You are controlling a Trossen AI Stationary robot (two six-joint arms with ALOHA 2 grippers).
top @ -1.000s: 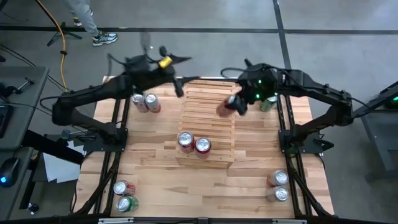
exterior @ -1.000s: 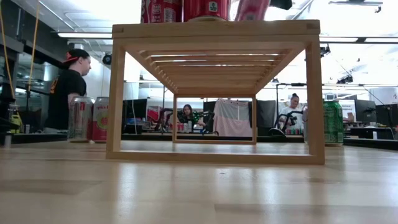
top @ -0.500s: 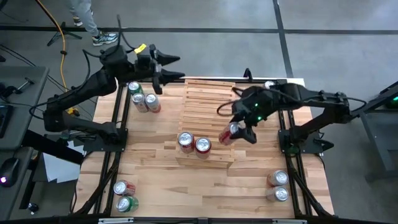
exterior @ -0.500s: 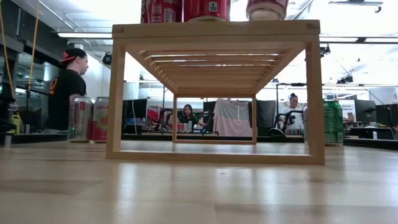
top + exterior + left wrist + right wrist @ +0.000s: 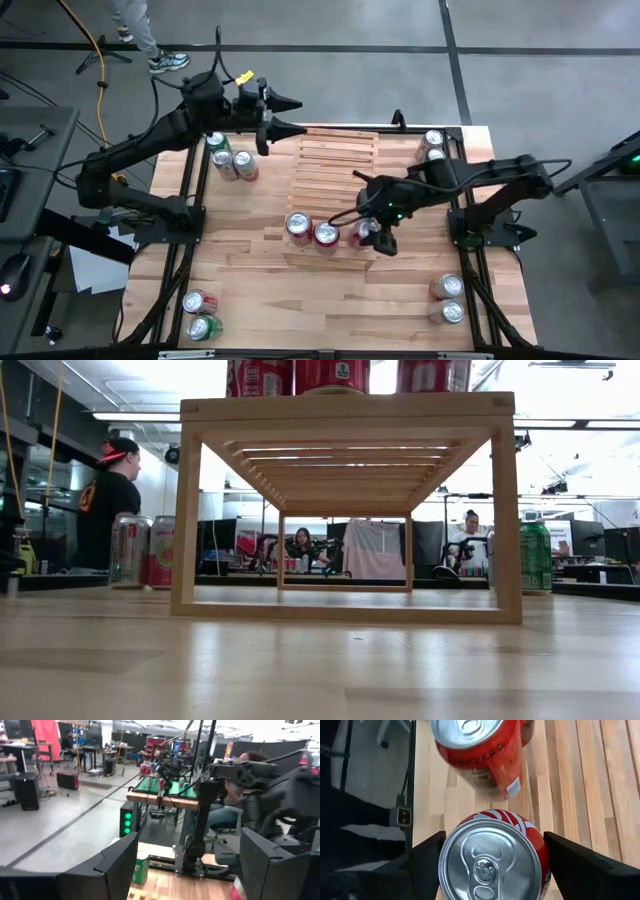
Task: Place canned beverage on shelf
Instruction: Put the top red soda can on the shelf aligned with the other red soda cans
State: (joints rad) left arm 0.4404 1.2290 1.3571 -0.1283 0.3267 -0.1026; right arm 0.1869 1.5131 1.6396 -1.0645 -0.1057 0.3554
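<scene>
Carried in the last second from above the shelf's [image 5: 335, 190] far part down to its front row, and now set upright there just beside two red cans [image 5: 312, 230]: red soda can [image 5: 362, 232], clamped between the right gripper's [image 5: 374, 236] fingers. Bottom resting on the top slat in the low view, so placement looks nearly complete, release remaining. Raised over the table's far left corner, empty, fingers apart: left gripper [image 5: 285, 115], moved little meanwhile.

Held can: red aluminium drink can [image 5: 495, 862], white stripes, silver lid
Rack: pale-wood slatted flat shelf [image 5: 335, 165], centre frame
Upper-left cans: green aluminium can [image 5: 216, 143] beside red-and-silver cans [image 5: 236, 166]
Arms: black
</scene>
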